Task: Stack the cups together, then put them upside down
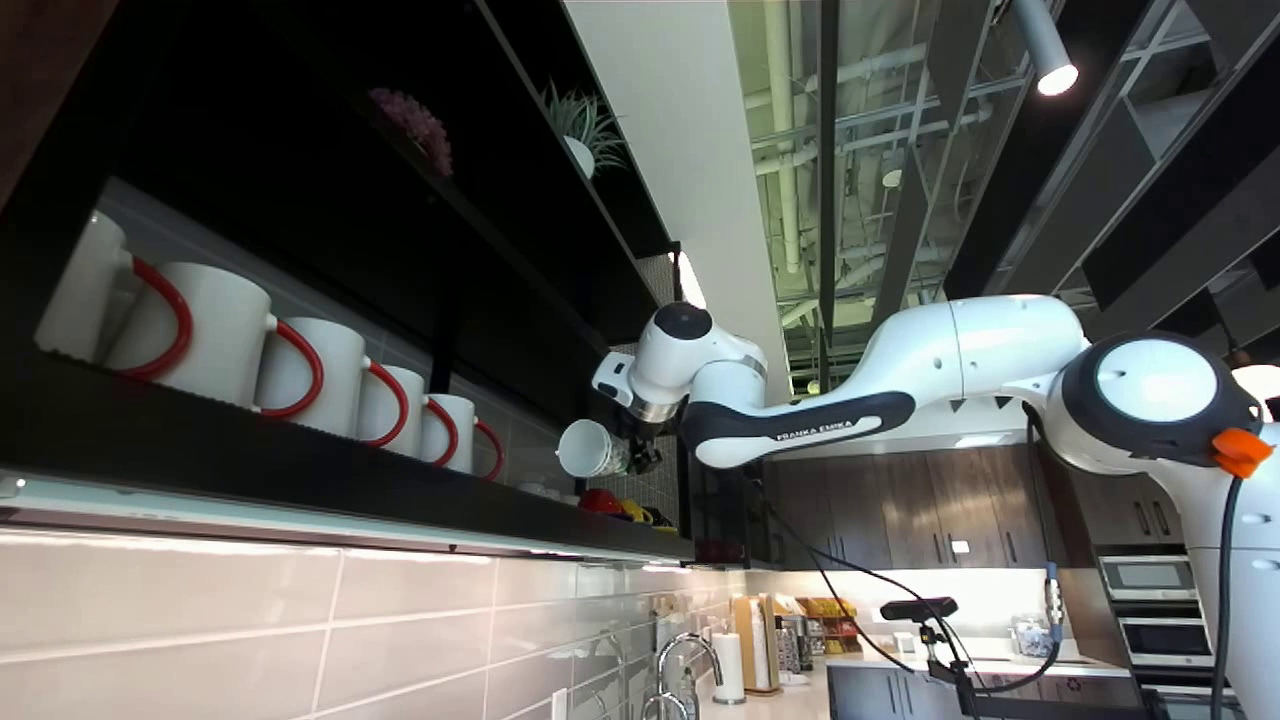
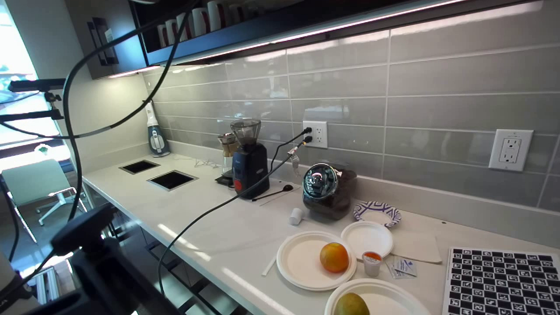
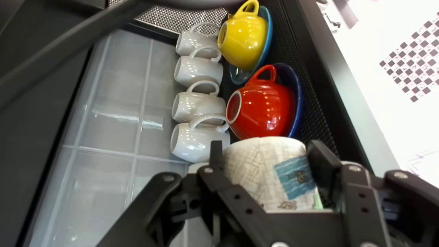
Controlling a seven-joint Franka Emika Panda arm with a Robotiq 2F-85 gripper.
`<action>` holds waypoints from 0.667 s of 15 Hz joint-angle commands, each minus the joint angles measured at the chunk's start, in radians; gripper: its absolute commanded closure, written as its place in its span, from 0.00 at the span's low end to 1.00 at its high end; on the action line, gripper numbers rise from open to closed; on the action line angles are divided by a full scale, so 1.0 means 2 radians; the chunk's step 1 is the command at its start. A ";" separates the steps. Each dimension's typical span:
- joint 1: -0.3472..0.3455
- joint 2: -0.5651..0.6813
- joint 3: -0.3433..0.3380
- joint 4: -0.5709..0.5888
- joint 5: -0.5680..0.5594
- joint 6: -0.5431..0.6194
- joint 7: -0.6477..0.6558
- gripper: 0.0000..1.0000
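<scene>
1. At the shelf (image 1: 250, 452), the fingers (image 3: 216, 156) grasp the patterned cup (image 3: 264, 168), one on each flank; in the wrist view it lies between four and five o'clock of the middle.

2. From it, the red cup (image 3: 264, 106) stands toward twelve o'clock, the yellow cup (image 3: 245, 41) farther that way, and the row of white cups (image 3: 205, 140) starts near ten. Whether the patterned cup touches the red cup cannot be told.

3. In an exterior view the patterned cup (image 1: 590, 448) is tilted, a round pale end at its nine o'clock side. Whether a second cup is nested with it is not clear.

4. The step in hand is probably a carry toward stacking or inverting. An even, moderate squeeze serves best: too little may let the curved wall twist, too much may push it out of the fingers.

5. A lift clear of the neighbours should come before any roll of the wrist; turned low, the patterned cup could clip the red cup or nudge the white cups.

6. For the set-down, the mouth should face the shelf squarely, well inside the front edge (image 3: 347, 85) between one and two o'clock. Release is best left until the rim sits flat all round, with a straight withdrawal.
</scene>
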 commanded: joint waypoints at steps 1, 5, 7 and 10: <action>0.011 0.002 -0.009 0.003 -0.003 -0.003 -0.001 0.37; 0.012 -0.002 -0.010 -0.006 -0.040 0.023 -0.017 0.62; 0.011 0.002 -0.011 -0.006 -0.065 0.041 -0.033 0.62; 0.011 0.004 -0.011 -0.007 -0.116 0.065 -0.052 0.62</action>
